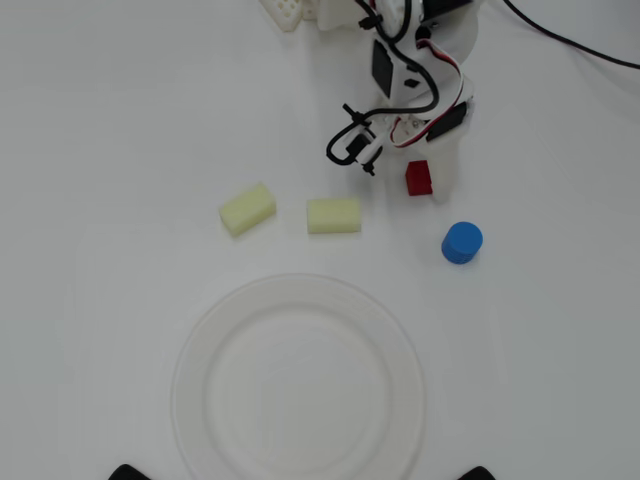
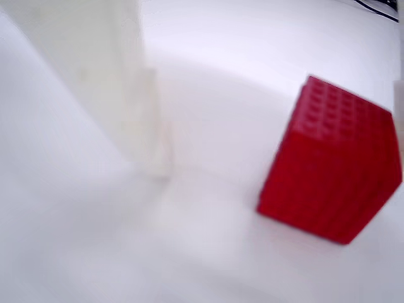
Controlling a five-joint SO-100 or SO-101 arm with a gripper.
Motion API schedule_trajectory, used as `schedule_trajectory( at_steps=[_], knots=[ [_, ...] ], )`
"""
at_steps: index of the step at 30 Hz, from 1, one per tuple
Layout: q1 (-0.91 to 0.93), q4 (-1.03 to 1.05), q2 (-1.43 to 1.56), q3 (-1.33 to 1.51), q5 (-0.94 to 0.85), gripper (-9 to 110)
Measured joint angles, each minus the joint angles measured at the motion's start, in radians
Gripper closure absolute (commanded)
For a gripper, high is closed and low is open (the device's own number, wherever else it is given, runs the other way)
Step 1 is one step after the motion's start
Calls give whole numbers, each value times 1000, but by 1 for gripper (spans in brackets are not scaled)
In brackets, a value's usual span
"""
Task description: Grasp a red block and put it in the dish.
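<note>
The red block [image 1: 418, 178] is a small cube on the white table, just below the arm. In the wrist view it [image 2: 334, 158] sits large at the right. My gripper [image 1: 416, 186] is low over it and open. One white finger [image 2: 126, 82] stands well to the left of the block with a wide gap. The other finger shows only as a sliver at the right edge, close against the block. The dish [image 1: 200, 350], a large round white plate, lies empty at the bottom centre, well below the block.
A blue cylinder [image 1: 461, 243] stands just below and right of the red block. Two pale yellow blocks [image 1: 247, 209] [image 1: 333, 215] lie left of it, above the dish. A black cable [image 1: 570, 40] runs across the top right corner.
</note>
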Motion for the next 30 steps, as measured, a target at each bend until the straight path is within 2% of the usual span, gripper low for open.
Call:
schedule_trajectory(
  at_steps=[9,12,20,24,30],
  knots=[
    [2,0,-21,-23,-5,89],
    [2,0,-21,-25,-3,101],
    [3,0,28,-21,-21,101],
    [72,-5,235,0,-75,101],
    [245,-166,526,61,-227,101]
  ],
)
